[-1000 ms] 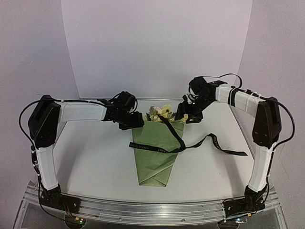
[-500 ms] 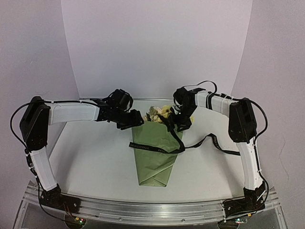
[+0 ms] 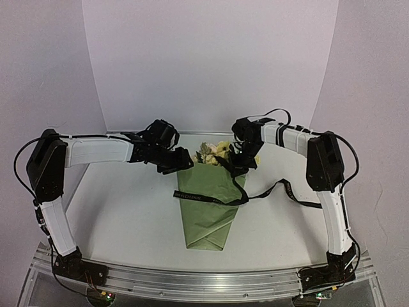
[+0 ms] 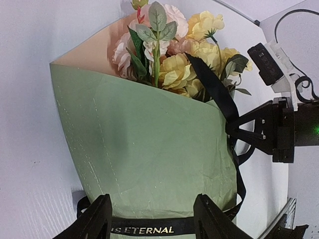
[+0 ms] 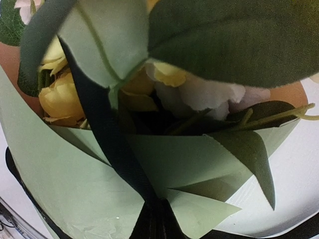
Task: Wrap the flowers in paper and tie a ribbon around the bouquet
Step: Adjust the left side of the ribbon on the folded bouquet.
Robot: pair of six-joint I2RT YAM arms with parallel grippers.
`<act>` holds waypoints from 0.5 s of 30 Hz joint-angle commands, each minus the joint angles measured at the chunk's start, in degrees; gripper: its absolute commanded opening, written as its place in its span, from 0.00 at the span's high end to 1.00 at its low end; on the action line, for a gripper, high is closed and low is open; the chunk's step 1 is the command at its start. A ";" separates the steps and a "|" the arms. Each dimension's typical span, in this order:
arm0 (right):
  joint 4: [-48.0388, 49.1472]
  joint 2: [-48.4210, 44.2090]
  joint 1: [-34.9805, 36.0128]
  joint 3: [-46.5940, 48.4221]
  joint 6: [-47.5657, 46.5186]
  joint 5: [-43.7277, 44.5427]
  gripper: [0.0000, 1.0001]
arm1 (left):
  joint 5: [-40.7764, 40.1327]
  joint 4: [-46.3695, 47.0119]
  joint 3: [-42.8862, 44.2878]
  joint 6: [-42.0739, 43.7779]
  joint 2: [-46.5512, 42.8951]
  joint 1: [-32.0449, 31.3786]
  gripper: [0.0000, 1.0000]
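Seems past the halfway mark. Counts the wrapping as done, with the flowers (image 4: 179,69) tucked inside a cone of the paper (image 4: 149,149), olive face out and tan face showing only at the open mouth. Leaves the tying unfinished: finds the ribbon (image 3: 198,197) laid across the middle of the bouquet (image 3: 208,217), lettered face up and bending round both edges of the cone. From there, follows it slantwise up the right side to the mouth, with a loose tail trailing off to the right over the desk (image 3: 128,211). Sees no knot or bow anywhere. Probably calls for crossing the ends, knotting and pulling snug. Shows the right gripper (image 4: 232,128) at the right rim of the cone, jaws pinched shut on that slanting length of ribbon just beside the blooms. Shows the left gripper (image 4: 152,219) near the cone's far left corner, jaws parted wide and holding nothing, with green paper and the lettered band in the gap. Places the bouquet flat in the middle of the desk, pointed tip toward the near edge and blooms at the far end. Looks tidy: smooth overlapping folds, pale yellow, cream and pinkish blooms with grey-green leaves spilling from the mouth.
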 commanded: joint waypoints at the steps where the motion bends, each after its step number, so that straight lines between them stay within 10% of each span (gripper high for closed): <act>1: -0.78 -7.66 0.29 -1.94 1.84 3.81 1.00 | 2.18 2.64 0.59 2.16 -0.11 0.14 0.42; 15: 3.60 -41.63 0.96 -42.83 24.46 26.34 1.00 | 7.64 4.21 -1.53 12.67 -1.08 -0.05 0.42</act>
